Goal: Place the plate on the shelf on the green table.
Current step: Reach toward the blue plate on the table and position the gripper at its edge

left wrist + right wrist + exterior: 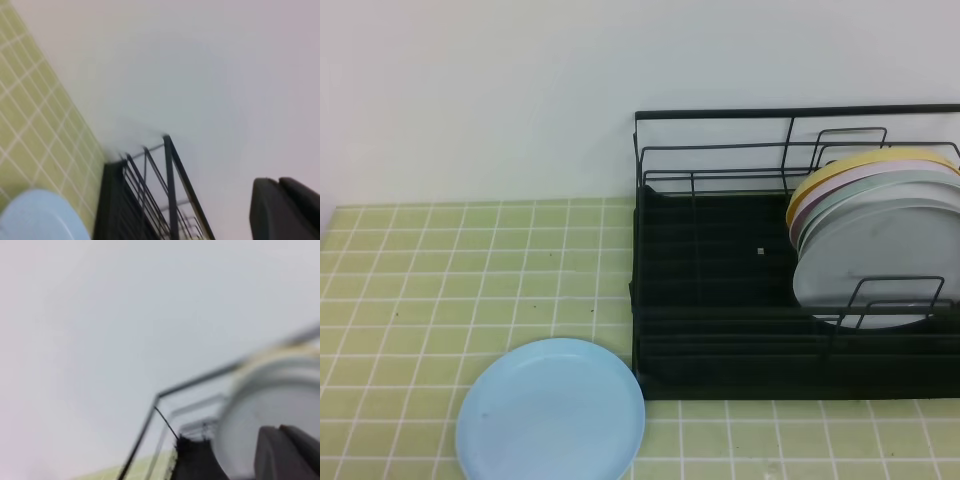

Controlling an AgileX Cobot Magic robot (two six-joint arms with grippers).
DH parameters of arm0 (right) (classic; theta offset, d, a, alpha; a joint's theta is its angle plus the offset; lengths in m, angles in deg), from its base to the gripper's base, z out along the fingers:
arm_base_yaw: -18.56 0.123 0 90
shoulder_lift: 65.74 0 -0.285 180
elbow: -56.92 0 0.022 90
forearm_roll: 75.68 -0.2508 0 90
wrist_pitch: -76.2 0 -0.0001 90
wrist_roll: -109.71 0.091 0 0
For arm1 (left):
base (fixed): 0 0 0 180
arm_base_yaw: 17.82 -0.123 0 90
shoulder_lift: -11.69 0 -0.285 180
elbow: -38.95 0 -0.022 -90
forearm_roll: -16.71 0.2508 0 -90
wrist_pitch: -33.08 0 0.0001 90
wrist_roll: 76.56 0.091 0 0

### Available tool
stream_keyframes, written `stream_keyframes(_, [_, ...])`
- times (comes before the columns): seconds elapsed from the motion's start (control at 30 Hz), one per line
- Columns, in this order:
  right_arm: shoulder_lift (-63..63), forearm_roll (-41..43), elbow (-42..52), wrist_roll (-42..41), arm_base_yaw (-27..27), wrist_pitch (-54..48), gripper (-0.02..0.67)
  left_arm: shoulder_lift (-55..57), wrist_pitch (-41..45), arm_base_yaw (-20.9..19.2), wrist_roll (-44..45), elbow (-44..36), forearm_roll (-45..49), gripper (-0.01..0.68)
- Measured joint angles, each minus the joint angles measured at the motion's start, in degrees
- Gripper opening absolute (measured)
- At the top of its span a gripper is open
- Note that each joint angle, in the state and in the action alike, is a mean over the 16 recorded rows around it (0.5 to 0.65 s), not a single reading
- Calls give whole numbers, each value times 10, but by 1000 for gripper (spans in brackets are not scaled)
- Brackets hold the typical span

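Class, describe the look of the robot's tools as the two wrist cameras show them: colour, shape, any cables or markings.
Little shows. The left tool appears as two dark grey, matte, rounded blocks pressed side by side at the lower right corner. The right tool looks alike, blurred. No cables or markings are visible. The high view shows neither arm.

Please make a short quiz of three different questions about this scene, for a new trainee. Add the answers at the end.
1. True or false: the light-blue plate already stands between the dividers of the black wire shelf.
2. Multiple choice: where do the other plates stand in the shelf, in the high view? A) left end B) middle C) right end
3. Short answer: what surface does the light-blue plate lie on?

Key
1. False. It lies flat in front of the shelf's left corner, close to it.
2. C. Several plates lean together there, a yellow one at the back.
3. The green table of small square tiles.
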Motion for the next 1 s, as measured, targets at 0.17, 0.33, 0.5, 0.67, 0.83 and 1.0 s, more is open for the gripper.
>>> stream_keyframes(0.17, [0, -52, -46, -90, 0, -37, -3, 1, 53, 0, 86, 13, -39, -2])
stream_keyframes(0.33, [-6, -55, -83, -140, 0, -69, -3, 4, 115, 0, 195, 40, -83, -2])
stream_keyframes(0.5, [-23, -23, -104, -153, 1, -84, -3, 4, 164, 0, 291, 71, -97, -2])
stream_keyframes(0.67, [-58, 20, -120, -140, 6, -91, -3, 15, 206, 0, 307, 104, -56, -2])
stream_keyframes(0.83, [-115, 71, -139, -125, 17, -115, -4, 52, 259, 0, 246, 136, 53, -2])
stream_keyframes(1.0, [-191, 103, -157, -109, 31, -162, -4, 129, 314, 0, 179, 175, 191, -2])
